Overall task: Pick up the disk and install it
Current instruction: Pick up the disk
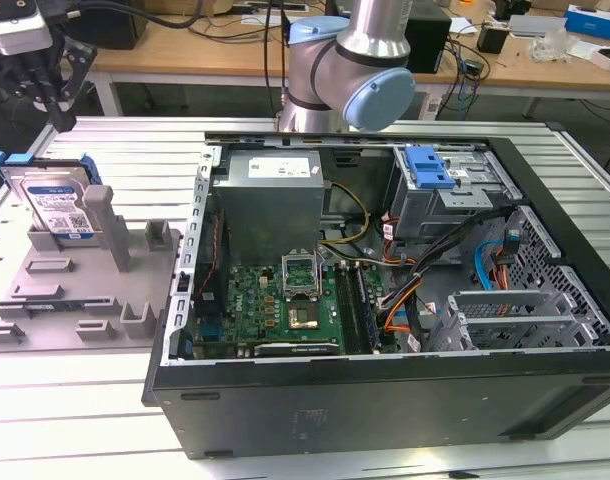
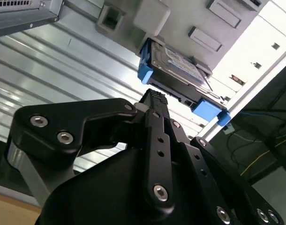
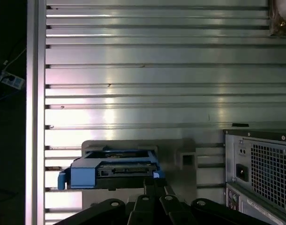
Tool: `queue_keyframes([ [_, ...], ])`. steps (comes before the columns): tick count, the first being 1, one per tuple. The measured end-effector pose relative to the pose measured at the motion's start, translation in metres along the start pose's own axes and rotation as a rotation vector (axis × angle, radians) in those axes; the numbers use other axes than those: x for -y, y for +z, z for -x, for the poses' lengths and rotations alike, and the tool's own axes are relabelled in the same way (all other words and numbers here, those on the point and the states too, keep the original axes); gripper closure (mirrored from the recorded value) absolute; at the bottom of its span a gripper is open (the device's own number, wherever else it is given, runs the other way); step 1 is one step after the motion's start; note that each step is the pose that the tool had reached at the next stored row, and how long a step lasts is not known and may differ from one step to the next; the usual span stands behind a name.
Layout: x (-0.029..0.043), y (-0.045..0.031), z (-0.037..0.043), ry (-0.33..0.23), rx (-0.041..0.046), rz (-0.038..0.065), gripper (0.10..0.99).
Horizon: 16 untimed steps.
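While the disk (image 1: 55, 200) stands on edge in the grey holder (image 1: 95, 285), the gripper (image 1: 57, 118) hangs above the holder, clear of the disk's top edge. A strip of open air lies between them. The fingertips are pressed together with nothing between them, as both wrist views show (image 2: 154, 96) (image 3: 154, 183).

The disk's blue carrier (image 1: 15, 162) frames its upper edge, which rises above the holder's posts. The labelled face is bare, and one post (image 1: 97, 215) of the holder covers its lower corner. In the second wrist view the disk (image 2: 178, 65) shows its long upper edge and both blue ends free. In the first wrist view the same edge (image 3: 115, 169) lies just past the gripper's tip.

The slatted table (image 1: 75, 420) runs bare around the holder on the near side and on the exterior view's left. Above the holder nothing but the gripper stands in the way. On the exterior view's right, the open case (image 1: 385, 405) sits just beside the holder, its side wall (image 1: 190, 250) rising along the holder's edge. Farther from the holder, inside the case, a grey cage (image 1: 465, 205) carries a blue latch (image 1: 428, 165) on top.
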State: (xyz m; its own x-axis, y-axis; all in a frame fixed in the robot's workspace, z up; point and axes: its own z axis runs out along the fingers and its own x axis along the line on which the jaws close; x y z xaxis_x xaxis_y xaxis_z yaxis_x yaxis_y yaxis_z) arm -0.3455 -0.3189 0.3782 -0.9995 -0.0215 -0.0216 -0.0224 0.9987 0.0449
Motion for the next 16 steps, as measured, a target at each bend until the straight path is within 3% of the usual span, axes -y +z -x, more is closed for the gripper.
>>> queue_keyframes([
  [4,0.0000,0.0000,0.0000,-0.078,-0.0095,0.003,0.980],
  [16,0.0000,0.0000,0.0001,-0.390,-0.0538,0.013,0.980],
])
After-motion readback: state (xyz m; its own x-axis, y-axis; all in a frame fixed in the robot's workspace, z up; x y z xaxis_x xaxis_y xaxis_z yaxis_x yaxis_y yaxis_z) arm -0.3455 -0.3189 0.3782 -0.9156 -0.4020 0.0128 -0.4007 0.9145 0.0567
